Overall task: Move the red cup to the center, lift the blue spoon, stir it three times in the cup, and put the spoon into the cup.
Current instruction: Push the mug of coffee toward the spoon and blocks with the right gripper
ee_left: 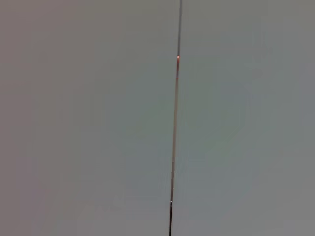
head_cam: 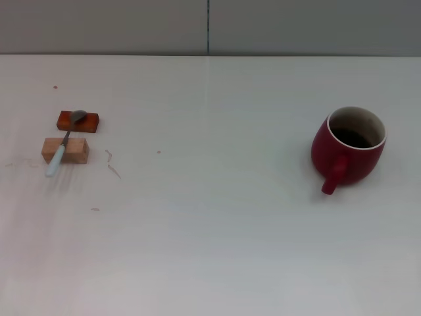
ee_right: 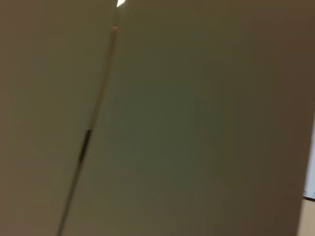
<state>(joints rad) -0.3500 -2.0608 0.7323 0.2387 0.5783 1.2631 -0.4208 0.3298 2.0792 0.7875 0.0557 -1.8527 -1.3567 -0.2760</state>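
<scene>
On the right of the white table (head_cam: 217, 250) stands the red cup (head_cam: 348, 148), handle toward the near side. Far left, the blue spoon (head_cam: 64, 143) lies across a reddish-brown block (head_cam: 77, 122) and a pale wooden block (head_cam: 66, 150). Neither gripper is visible, so I cannot tell how open they are.

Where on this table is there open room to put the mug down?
The widest bare stretch lies between the red cup on the right and the blue spoon on the left, and along the near edge. It is crowded only around the spoon's two blocks, reddish-brown and pale wood.
</scene>
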